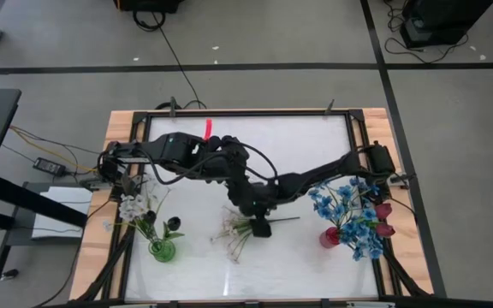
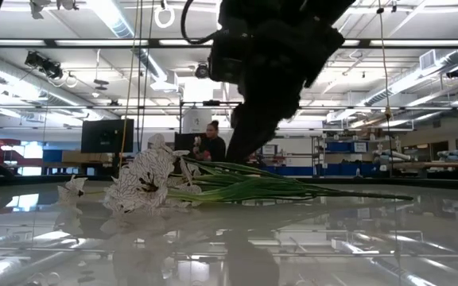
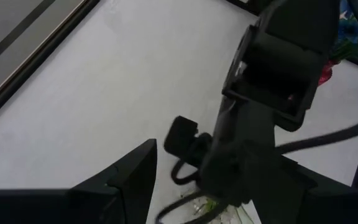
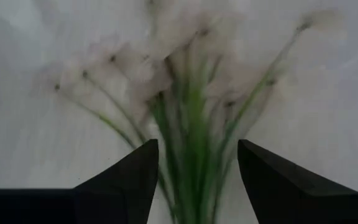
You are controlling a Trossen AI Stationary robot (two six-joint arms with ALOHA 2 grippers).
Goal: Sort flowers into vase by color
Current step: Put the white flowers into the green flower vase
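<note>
A bunch of white flowers (image 1: 234, 229) lies flat on the white table, blossoms toward the left and green stems (image 2: 293, 191) toward the right. My right gripper (image 4: 197, 163) hangs open just over the stems, which show between its fingers; no touch shows. My left gripper (image 1: 244, 195) is open and high over the table's middle, looking down on the right arm (image 3: 278, 93). A green vase (image 1: 163, 250) at the near left holds white flowers and dark buds. A red vase (image 1: 329, 237) at the near right holds blue flowers (image 1: 349, 210) and dark red tulips (image 1: 384, 219).
Black rails frame the table (image 1: 315, 137). The two arms cross over its middle, the left above the right. Bare white surface lies between the vases and along the near edge. A person (image 2: 211, 141) stands in the room far behind the table.
</note>
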